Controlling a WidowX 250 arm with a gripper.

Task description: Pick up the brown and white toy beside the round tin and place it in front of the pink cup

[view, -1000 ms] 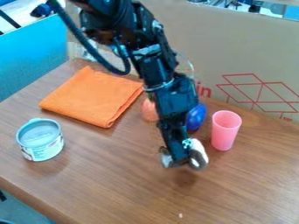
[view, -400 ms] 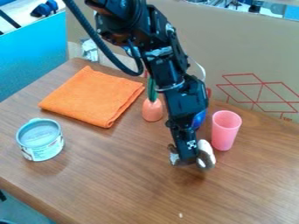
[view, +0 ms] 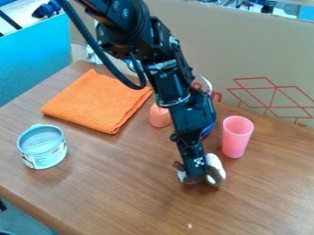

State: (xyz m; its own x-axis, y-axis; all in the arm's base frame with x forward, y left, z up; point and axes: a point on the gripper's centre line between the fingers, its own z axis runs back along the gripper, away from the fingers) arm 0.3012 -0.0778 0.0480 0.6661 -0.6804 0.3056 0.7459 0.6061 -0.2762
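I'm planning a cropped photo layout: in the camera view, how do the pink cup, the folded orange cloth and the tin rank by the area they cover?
Largest to smallest:
1. Folded orange cloth
2. Tin
3. Pink cup

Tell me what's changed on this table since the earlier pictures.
The black two-finger pincer has shifted slightly right and down in the picture since the first one. No grasp or release is visible. The folded orange cloth, round pale tin and translucent pink plastic cup stayed put.
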